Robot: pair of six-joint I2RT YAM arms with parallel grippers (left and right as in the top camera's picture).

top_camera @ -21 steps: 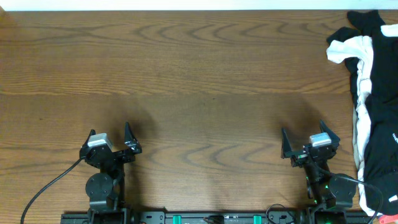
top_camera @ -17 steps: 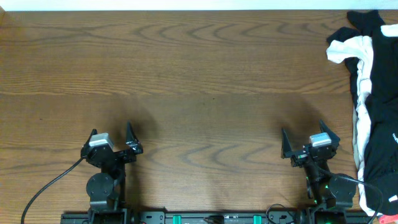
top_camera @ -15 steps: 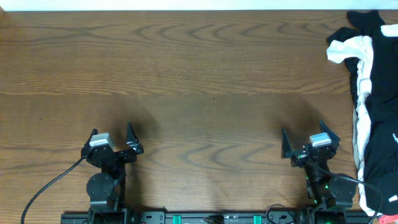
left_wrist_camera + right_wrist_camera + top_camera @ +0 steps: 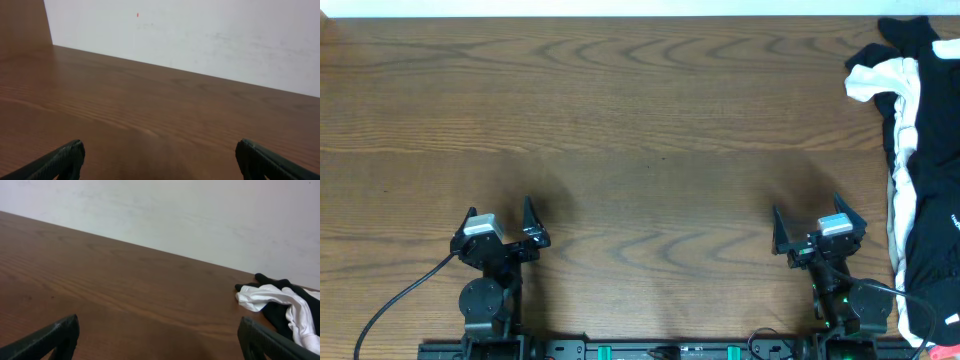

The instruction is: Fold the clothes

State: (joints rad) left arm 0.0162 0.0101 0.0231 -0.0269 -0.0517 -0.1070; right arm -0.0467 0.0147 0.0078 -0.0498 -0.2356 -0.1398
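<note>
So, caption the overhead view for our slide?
Left gripper and right gripper open; crumpled black and white clothes heaped at wooden table's edge.

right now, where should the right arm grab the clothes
Probably the white fold at the far left edge of the clothes, approached from the left with the open right gripper. It bulges out loose over bare table. The rest is a tangled heap running out of view.

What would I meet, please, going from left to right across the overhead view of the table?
left gripper, open → right gripper, open → pile of black and white clothes at the table's right edge.
</note>
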